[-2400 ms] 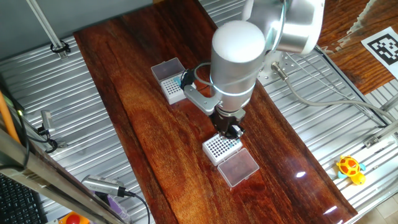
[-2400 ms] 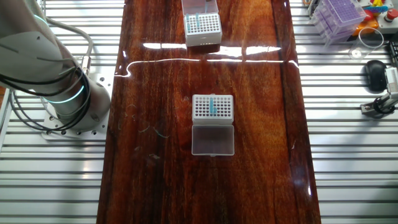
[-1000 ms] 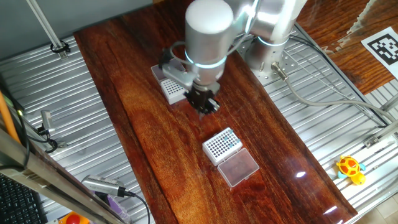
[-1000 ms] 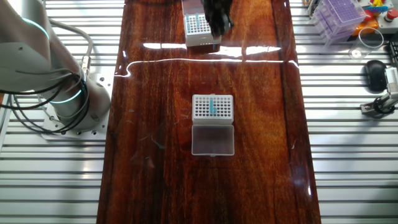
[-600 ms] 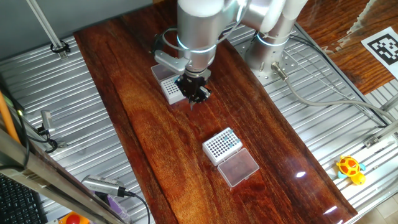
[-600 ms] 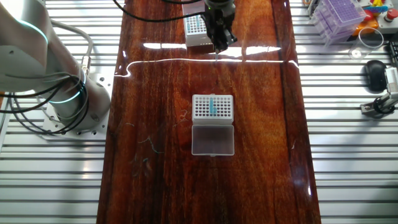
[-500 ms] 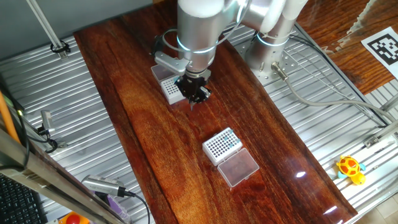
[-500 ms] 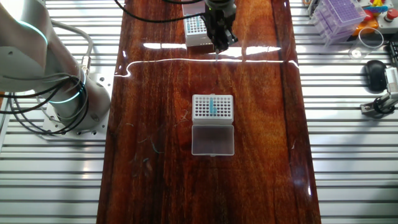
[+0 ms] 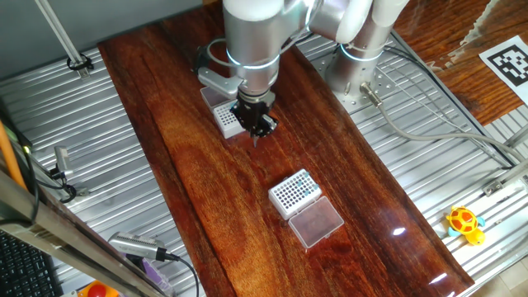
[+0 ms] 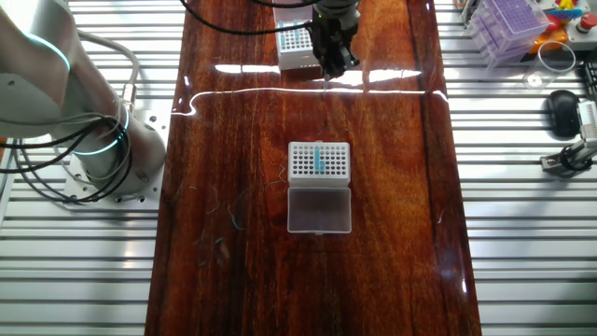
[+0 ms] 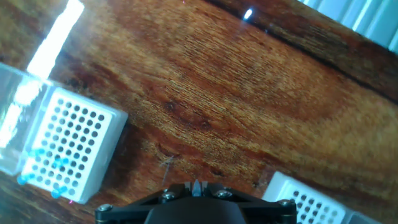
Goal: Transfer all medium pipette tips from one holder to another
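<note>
— Where's the gripper (image 9: 256, 125) right now?

— Hanging over the table (image 10: 233, 121), just beside the far rack (image 10: 297, 49). Its fingers look pressed together; they pinch a thin pipette tip.

— And the blue tips (image 10: 318, 159)?

— A few stand in the near rack (image 10: 319, 161), its clear lid (image 10: 319, 208) open flat; more sit in the far rack.

Glossy wooden table (image 10: 233, 140), white plastic rack (image 10: 318, 160).
</note>
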